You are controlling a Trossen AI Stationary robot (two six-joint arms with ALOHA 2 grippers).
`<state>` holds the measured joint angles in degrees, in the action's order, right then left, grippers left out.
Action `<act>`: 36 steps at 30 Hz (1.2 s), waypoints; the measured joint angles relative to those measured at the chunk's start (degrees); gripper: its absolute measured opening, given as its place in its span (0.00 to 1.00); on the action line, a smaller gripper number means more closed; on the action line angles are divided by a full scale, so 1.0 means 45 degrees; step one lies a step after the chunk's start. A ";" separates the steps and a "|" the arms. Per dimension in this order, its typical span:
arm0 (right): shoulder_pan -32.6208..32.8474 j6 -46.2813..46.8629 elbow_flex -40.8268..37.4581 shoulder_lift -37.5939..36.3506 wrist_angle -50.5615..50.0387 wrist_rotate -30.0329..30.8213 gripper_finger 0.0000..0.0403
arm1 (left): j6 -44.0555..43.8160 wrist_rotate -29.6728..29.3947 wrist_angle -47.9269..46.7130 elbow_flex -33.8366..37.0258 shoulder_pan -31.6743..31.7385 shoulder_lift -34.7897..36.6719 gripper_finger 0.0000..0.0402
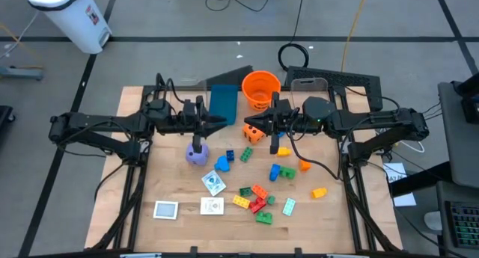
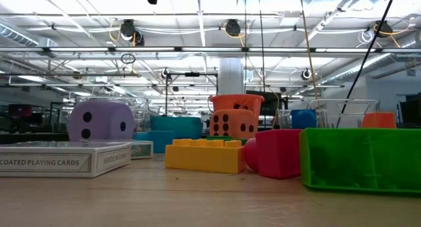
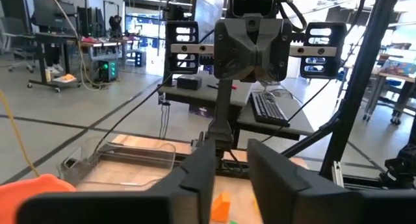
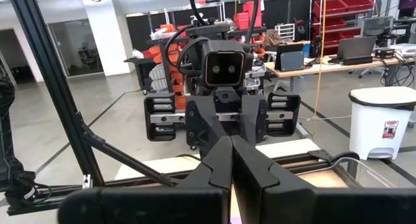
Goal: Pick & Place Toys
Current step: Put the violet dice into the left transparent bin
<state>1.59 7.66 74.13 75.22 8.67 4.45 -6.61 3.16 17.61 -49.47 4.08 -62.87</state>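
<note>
Small plastic building bricks (image 1: 258,200) in red, green, yellow and blue are lying scattered mid-tabletop, with flat white cards (image 1: 212,206) left of them. The left pincer (image 1: 197,142) is hanging over the purple die (image 1: 196,155), fingers slightly parted. The right pincer (image 1: 275,142) is waiting closed near the orange die (image 1: 254,131). The light wooden tabletop (image 1: 329,213) is standing on grey workshop floor.

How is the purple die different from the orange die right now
The purple die is lilac with dark dots; the orange die is orange with black dots. In the high view the purple die lies on the table's left half, right under the left hand, while the orange die lies nearer the middle, beside the bucket. Both are soft-cornered cubes, bigger than the bricks.
</note>
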 joint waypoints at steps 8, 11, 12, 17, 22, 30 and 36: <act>0.0001 -0.0265 0.0000 0.0000 0.0000 0.0000 0.00 | 0.0086 0.0415 -0.0001 0.0000 0.0004 0.0000 0.02; -0.0002 -0.0288 0.0000 0.0000 0.0000 0.0000 0.00 | 0.0280 0.0460 -0.0005 0.0000 0.0004 0.0000 0.03; -0.0002 -0.0291 0.0000 0.0000 0.0000 0.0000 0.00 | 0.0546 0.0575 -0.0005 0.0000 0.0004 0.0000 0.02; -0.0002 -0.0889 0.0000 0.0000 -0.0034 0.0000 0.00 | 0.3702 0.0669 -0.0005 0.0000 -0.0093 0.0000 0.03; 0.0003 -0.1500 0.0000 0.0000 -0.0044 0.0005 0.00 | 0.7678 -0.0619 -0.0004 0.0000 -0.0543 0.0000 0.02; -0.0001 -0.1514 0.0000 0.0000 -0.0034 0.0000 0.00 | 0.9970 -0.2856 -0.0913 0.0000 -0.1220 0.0078 0.05; 0.0003 -0.0848 0.0000 0.0000 -0.0006 -0.0005 0.00 | 0.6323 -0.3732 -0.3299 -0.0017 -0.1813 0.1304 0.01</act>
<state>1.61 3.84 74.13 75.22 8.64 4.43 21.85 -13.64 2.76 -49.55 -4.08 -57.00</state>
